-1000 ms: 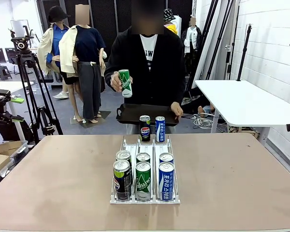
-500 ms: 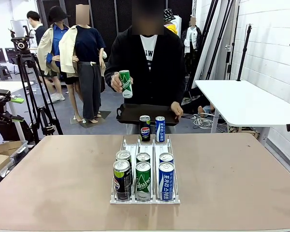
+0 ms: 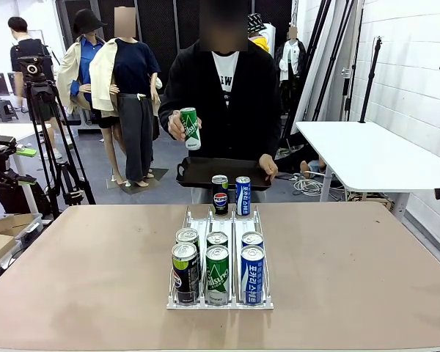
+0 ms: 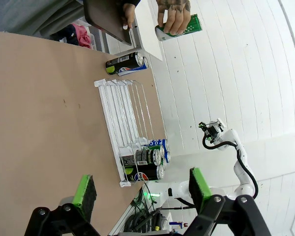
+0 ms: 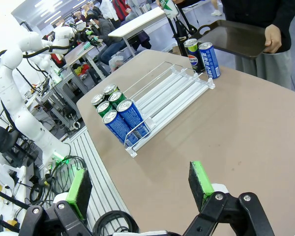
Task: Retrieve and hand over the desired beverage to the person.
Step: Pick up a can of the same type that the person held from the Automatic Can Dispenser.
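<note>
Both sets of jaws gape wide and empty, left gripper (image 4: 141, 189) and right gripper (image 5: 139, 186), so I'd match the person's (image 3: 198, 95) raised green can (image 3: 188, 127) by squarely pinching the near middle green can (image 3: 217, 273) in the rack (image 3: 208, 220), keeping it upright.

Table top (image 3: 73, 279): matt brown, smooth. Cans (image 3: 217, 274): glossy printed metal; rack (image 3: 202, 220): clear shiny plastic. Tray (image 3: 198, 173): dark, slight sheen; jacket (image 3: 194, 81): black matt cloth.

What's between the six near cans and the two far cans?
Only bare lanes of the rack separate the six cans from the far pair; the front and right wrist views show it.
</note>
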You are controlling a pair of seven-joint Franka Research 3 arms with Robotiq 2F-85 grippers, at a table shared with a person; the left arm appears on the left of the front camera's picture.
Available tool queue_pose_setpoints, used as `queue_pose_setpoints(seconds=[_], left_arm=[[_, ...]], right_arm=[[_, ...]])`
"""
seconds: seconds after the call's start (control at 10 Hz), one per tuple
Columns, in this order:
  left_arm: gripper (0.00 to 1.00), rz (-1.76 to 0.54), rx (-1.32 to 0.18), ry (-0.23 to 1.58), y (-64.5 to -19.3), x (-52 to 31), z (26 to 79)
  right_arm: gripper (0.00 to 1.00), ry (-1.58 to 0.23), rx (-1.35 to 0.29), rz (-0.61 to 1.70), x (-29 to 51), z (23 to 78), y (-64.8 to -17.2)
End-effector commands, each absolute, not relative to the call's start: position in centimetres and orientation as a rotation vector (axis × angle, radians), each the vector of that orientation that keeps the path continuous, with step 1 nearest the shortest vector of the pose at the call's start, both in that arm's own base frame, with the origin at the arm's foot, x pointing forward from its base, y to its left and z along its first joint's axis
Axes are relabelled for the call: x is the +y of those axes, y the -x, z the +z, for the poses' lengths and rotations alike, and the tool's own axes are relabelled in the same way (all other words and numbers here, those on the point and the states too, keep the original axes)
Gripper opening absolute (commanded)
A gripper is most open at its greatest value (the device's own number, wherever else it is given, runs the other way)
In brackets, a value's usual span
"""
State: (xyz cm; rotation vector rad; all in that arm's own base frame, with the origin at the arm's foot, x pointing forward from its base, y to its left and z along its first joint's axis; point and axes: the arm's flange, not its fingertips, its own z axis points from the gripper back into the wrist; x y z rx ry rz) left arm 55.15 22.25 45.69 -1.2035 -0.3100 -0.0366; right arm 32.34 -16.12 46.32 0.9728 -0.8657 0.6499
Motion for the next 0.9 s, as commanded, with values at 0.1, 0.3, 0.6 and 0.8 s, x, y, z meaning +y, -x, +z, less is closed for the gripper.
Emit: queue_pose_setpoints(seconds=[0.1, 0.3, 0.6, 0.8], left_arm=[[1.00, -0.031, -0.310, 1.201, -55.17, 22.26, 45.75], [1.00, -0.031, -0.310, 1.201, -55.17, 22.26, 45.75], [1.00, -0.031, -0.310, 1.201, -55.17, 22.26, 45.75], [1.00, -0.031, -0.310, 1.201, -55.17, 22.26, 45.75]], right_arm=[[1.00, -0.982, -0.872, 0.645, -16.09, 46.31, -32.47], [1.00, -0.982, -0.872, 0.645, -16.09, 46.31, -32.47], [1.00, -0.982, -0.872, 0.645, -16.09, 46.31, -32.47], [1.00, -0.982, -0.872, 0.645, -16.09, 46.31, -32.47]])
